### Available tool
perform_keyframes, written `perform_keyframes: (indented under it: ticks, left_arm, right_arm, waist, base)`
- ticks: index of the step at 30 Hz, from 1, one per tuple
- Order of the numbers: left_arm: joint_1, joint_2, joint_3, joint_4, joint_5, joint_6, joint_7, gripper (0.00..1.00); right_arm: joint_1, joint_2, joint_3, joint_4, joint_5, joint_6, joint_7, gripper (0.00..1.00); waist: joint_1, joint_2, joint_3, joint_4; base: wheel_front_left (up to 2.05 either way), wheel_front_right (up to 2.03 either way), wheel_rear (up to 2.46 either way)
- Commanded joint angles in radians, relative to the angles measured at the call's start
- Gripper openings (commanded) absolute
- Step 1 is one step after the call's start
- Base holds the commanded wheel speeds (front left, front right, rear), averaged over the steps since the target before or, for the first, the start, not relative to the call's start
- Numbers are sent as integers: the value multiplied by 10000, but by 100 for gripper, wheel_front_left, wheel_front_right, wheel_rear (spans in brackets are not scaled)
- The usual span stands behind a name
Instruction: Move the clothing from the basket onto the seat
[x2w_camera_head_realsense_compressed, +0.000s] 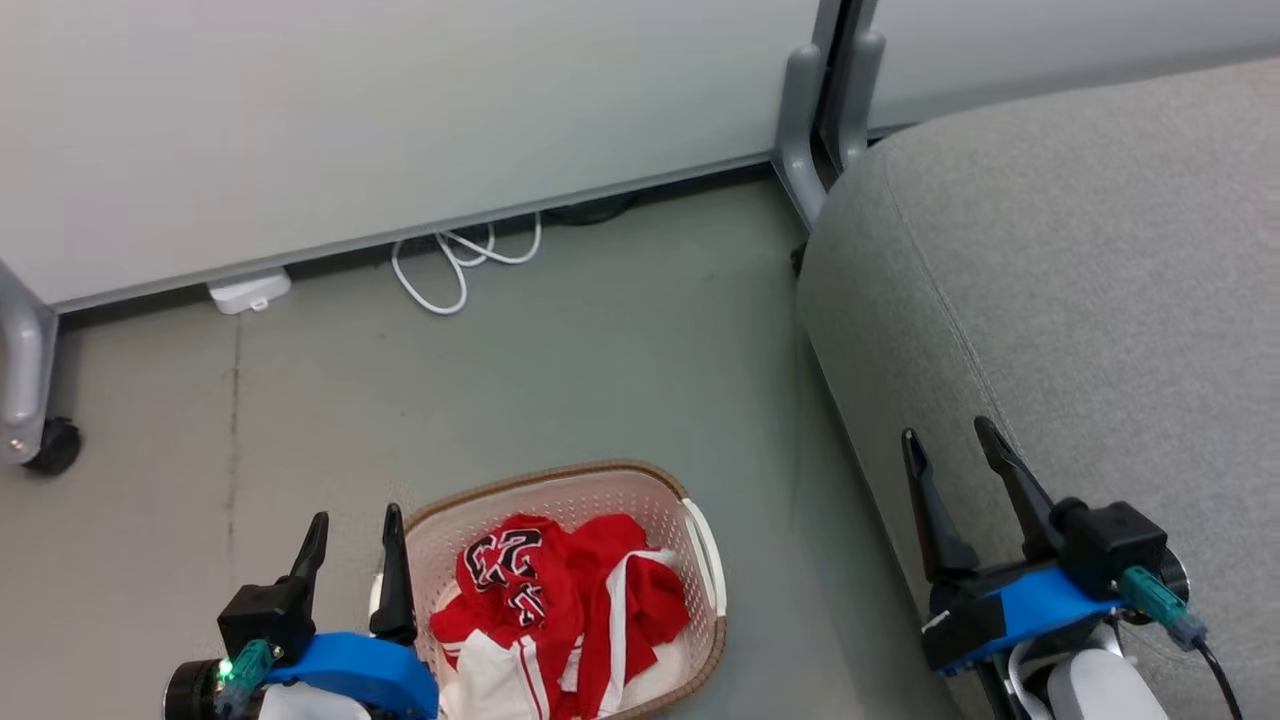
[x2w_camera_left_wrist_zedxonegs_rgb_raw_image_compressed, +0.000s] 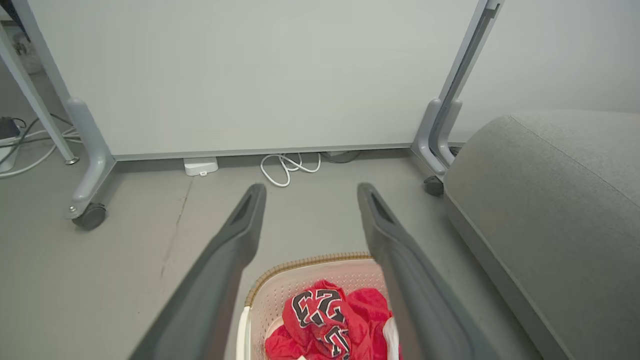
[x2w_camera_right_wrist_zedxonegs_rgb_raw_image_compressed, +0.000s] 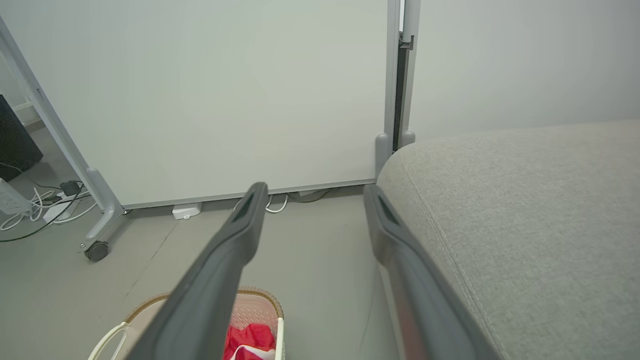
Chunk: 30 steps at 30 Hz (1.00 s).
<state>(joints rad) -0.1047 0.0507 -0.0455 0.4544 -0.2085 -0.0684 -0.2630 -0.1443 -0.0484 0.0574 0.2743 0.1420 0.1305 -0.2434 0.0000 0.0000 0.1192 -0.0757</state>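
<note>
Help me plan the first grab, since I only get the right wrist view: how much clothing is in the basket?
Observer: The clothing is a red heap with white stripes, covering most of the basket floor.
Operator: Where is the left end effector?
Observer: The left end effector shows at the basket's left rim, fingers apart, holding nothing.
Operator: Any landmark on the heap?
Observer: Black-and-white lettering faces up on the heap's left part, the side nearest that end effector.
</note>
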Motion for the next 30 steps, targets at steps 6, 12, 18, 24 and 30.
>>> perform_keyframes:
  ticks: [6, 12, 18, 24, 30]
  left_arm:
    - [-848, 214, 2, 1285, 107, -229, -28, 100]
    - [-1916, 401, -270, 2620, 276, -381, -28, 100]
    - [-3095, 647, -581, 3813, 402, -485, -24, 100]
    - [-4247, 773, -856, 5004, 436, -531, 180, 100]
    - [-4929, 875, -881, 5880, 321, -541, 357, 100]
  right_arm:
    - [-895, -33, 579, -246, 112, 3, -104, 100]
    - [-1568, -26, 901, -410, 418, 4, -168, 100]
    - [-2198, -24, 1187, -610, 632, 3, -221, 100]
    - [-2640, -23, 1217, -1026, 868, 3, -222, 100]
    - [-2808, -23, 1317, -1303, 1081, 3, -222, 100]
  waist:
    - [0, 0, 1858, -1355]
    - [0, 0, 3263, -2003]
    - [0, 0, 4551, -2382]
    - [0, 0, 5580, -2507]
    - [0, 0, 6143, -2575]
  base:
    - [0, 0, 0]
    - [0, 0, 0]
    - [0, 0, 0]
    - [0, 0, 0]
    - [0, 0, 0]
